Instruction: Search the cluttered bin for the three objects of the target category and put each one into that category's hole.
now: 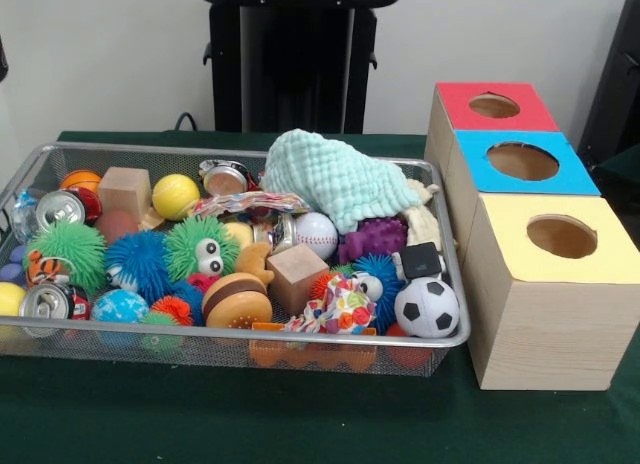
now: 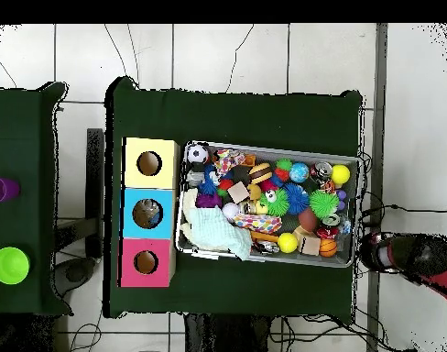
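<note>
The wire-mesh bin [image 1: 250, 336] stands on the green table, full of toys; it also shows in the overhead view [image 2: 273, 148]. A clear glossy wrinkly plastic lump [image 1: 20, 214] lies at the bin's far left end, beside a can. Another glossy clear piece [image 1: 283, 231] seems to sit by the baseball. I make out no third one. The blue-topped box's round hole [image 1: 522, 161] is right of the bin, between the other two boxes, and shows from above [image 2: 147, 214]. A red and black part of the arm [image 2: 412, 257] shows past the bin's end. The gripper shows there too.
The red-topped box [image 1: 495, 106] and the yellow-topped box [image 1: 560, 236] flank the blue one. A mint cloth [image 1: 335, 179] lies over the bin's back right. Silver cans [image 1: 58, 209], spiky balls, wooden blocks and a soccer ball [image 1: 427, 307] fill the bin. The pedestal [image 1: 295, 54] stands behind.
</note>
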Motion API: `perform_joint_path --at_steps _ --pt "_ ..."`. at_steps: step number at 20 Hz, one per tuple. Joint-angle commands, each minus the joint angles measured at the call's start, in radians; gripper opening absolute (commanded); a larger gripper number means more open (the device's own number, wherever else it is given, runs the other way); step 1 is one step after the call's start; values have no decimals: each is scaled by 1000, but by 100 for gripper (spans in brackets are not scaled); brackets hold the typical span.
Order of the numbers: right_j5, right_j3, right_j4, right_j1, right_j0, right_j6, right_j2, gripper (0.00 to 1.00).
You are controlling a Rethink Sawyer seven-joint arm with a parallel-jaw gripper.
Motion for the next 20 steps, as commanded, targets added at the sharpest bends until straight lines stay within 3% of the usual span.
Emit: perform_joint_path --at_steps 1,11,20 --pt "-110 82 -105 77 -2 -305 151 100" --pt "-145 164 -113 53 29 -186 145 100" --pt "-174 207 -118 45 16 -186 156 100"
